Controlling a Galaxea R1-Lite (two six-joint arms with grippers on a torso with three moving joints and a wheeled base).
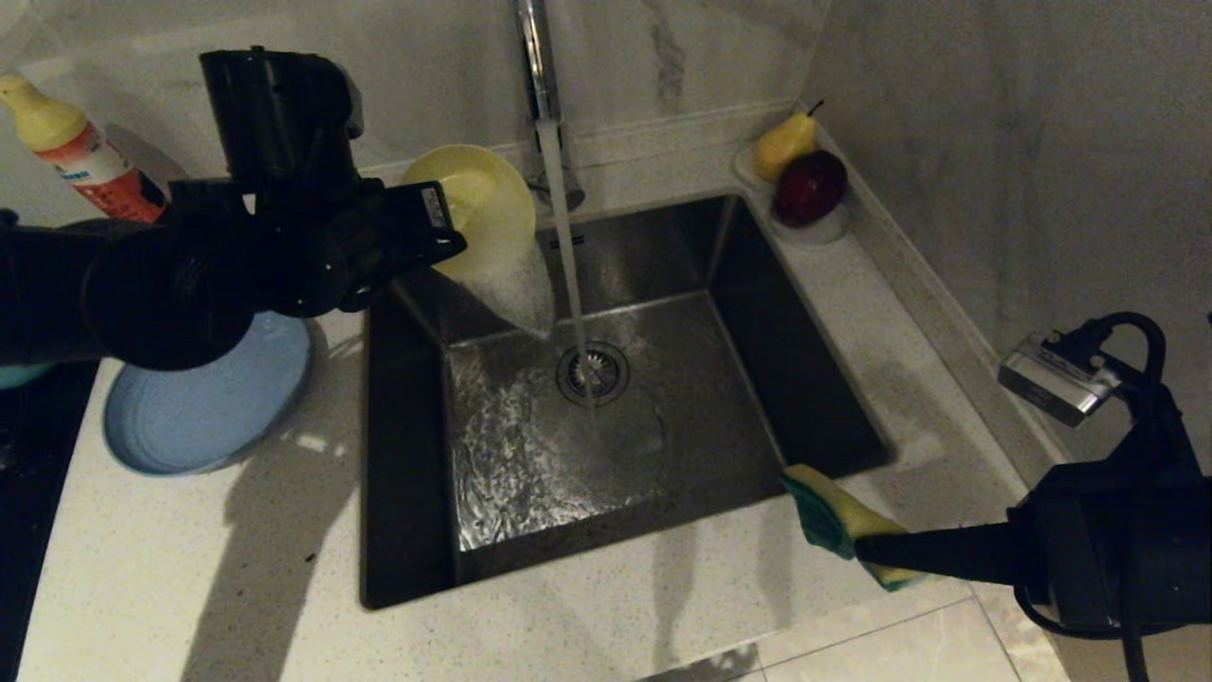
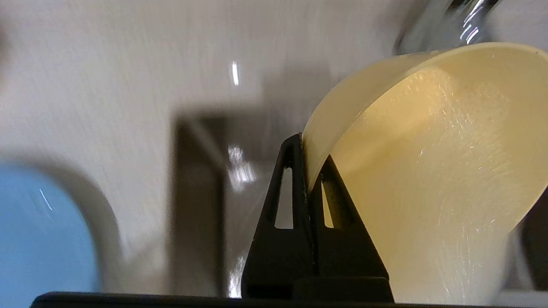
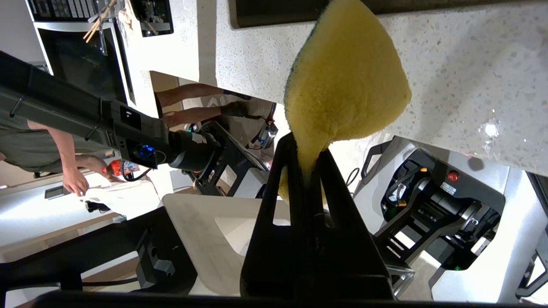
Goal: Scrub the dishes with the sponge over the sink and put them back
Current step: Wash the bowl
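While water runs from the tap [image 1: 542,66] into the sink [image 1: 606,426], my left claw [image 2: 306,154] is clamped on the rim of the pale yellow bowl [image 1: 483,213], tipped over the basin's back left corner and spilling water. My right claw [image 3: 306,164] pinches the sponge [image 1: 838,521] above the desk [image 1: 237,568] at the sink's front right corner. Light-blue plate [image 1: 204,407]: on the desk, left of the sink.

We see brushed steel in the sink [image 1: 663,284], wet and glinting; a matt yellow bowl [image 2: 428,171]; a porous, foamy sponge [image 3: 342,85]; speckled stone countertop [image 1: 237,568]; a shiny chrome tap [image 1: 535,47].
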